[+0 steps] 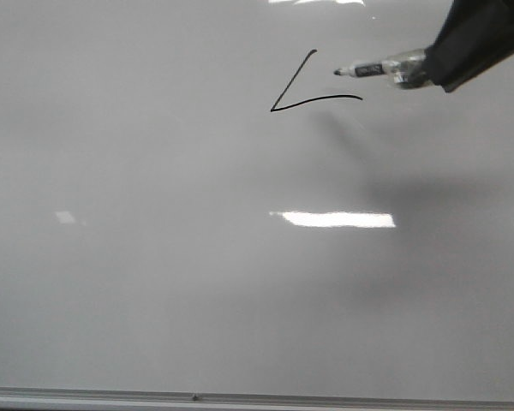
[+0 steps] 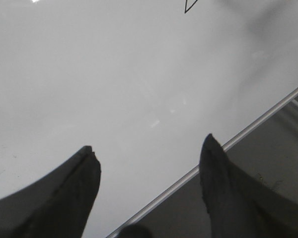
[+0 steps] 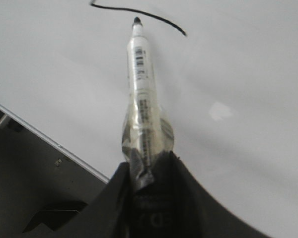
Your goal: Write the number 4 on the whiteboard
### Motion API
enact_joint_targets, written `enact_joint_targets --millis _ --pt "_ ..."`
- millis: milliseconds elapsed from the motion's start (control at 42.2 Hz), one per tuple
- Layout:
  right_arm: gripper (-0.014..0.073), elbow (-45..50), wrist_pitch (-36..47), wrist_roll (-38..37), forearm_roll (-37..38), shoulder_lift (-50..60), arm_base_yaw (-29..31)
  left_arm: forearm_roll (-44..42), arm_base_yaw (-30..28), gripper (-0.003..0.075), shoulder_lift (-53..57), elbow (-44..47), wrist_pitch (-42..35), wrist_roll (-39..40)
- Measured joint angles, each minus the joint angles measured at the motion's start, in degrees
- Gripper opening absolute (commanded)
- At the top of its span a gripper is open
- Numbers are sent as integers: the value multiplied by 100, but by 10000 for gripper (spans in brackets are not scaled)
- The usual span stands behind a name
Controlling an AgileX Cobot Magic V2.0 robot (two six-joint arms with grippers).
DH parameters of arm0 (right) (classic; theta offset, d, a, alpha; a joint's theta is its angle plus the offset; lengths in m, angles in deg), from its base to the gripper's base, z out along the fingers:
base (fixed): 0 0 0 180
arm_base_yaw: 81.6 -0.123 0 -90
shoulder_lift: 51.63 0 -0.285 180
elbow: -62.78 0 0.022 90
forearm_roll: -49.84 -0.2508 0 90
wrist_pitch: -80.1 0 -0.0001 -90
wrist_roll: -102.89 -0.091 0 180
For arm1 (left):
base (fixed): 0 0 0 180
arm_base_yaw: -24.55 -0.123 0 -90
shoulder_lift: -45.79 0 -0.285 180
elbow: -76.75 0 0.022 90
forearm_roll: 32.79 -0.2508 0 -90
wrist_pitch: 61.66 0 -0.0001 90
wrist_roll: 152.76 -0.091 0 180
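Note:
The whiteboard (image 1: 154,282) fills the front view. On it are two thin black strokes of the number 4 (image 1: 293,94): a slanted left stroke and a wavy crossbar, joined at a lower left corner. My right gripper (image 1: 437,64) is shut on a clear-wrapped black-tipped marker (image 1: 373,68). In the right wrist view the marker (image 3: 140,74) sticks out of the gripper (image 3: 148,166), its tip next to the crossbar (image 3: 139,12). I cannot tell whether the tip touches the board. My left gripper (image 2: 149,146) is open and empty over the board's edge; the strokes' corner (image 2: 188,7) is far from it.
A thin grey metal edge strip (image 1: 240,398) runs along the board's near edge and shows in both wrist views (image 2: 248,130) (image 3: 49,141), with dark surface beyond it. Bright rectangular light reflections (image 1: 334,219) lie on the board. The arm's shadow (image 1: 428,193) falls at right.

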Motion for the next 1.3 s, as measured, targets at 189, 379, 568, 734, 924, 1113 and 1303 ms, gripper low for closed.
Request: enact_joint_targets --millis 189,379,568,734,924,1113,1303 --pt "-59 0 586 40 -11 -64 -78 0 0 428 -10 0 0 0" --pt "-59 0 920 40 -11 -390 -78 0 0 428 -10 10 0 0" --pt "-59 0 321 40 -11 -770 -78 0 0 428 -10 10 0 0" --pt "-59 0 -487 123 -11 -1189 -92 0 0 428 -10 10 0 0" --pt "-59 -86 -491 193 0 -781 -106 0 0 428 -10 10 0 0" --pt "-59 -105 -1106 1005 -50 507 -558 162 144 428 -57 -87 127 -651" --pt "-59 -105 -2076 2149 -220 1529 -1206 606 696 445 -340 -555 628 -1513"
